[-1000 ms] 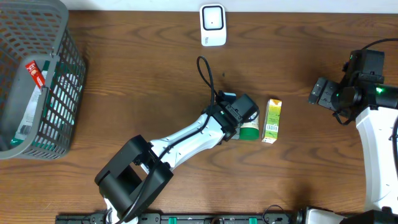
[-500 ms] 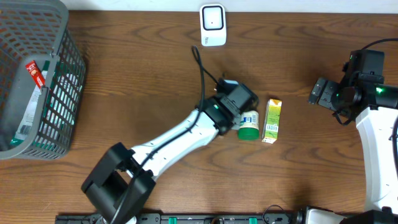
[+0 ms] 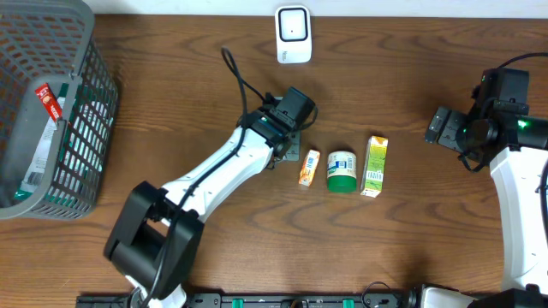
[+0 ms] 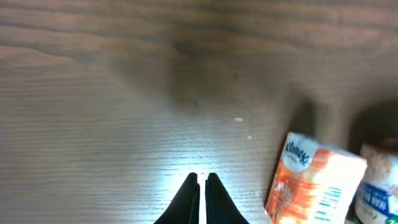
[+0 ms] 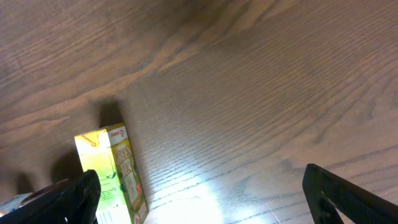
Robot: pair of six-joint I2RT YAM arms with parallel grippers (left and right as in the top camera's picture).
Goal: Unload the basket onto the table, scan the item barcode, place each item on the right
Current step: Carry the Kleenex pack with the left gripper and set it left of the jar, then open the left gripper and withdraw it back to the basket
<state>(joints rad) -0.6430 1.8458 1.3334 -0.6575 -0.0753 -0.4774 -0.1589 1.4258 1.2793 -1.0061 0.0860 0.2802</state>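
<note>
**Overhead view.** Near centre frame, on the wooden table (image 3: 171, 103), a row of three items, left to right: orange tissue pack (image 3: 308, 168), green-capped jar (image 3: 342, 171), yellow-green carton (image 3: 374, 166). Near one another, none touching. White scanner (image 3: 292, 34) at top centre, well apart from the row. Grey plastic basket (image 3: 51, 111) at upper left, with packets inside. Left gripper (image 3: 292, 154) just up and left of the tissue pack, not in contact with it. Right gripper (image 3: 441, 127) near the right edge, well apart from the carton.

**Left wrist view.** Two dark fingertips pressed together at bottom centre, with nothing between them and bare wood beneath. Tissue pack at lower right, clear of the fingertips. Edge of the jar just beyond it at far right.

**Right wrist view.** Jaws spread wide and empty, one finger at each lower corner of the frame. Carton at lower left, just beside the left-hand finger; contact between them not discernible. Part of the jar at far lower left, bare wood elsewhere.
</note>
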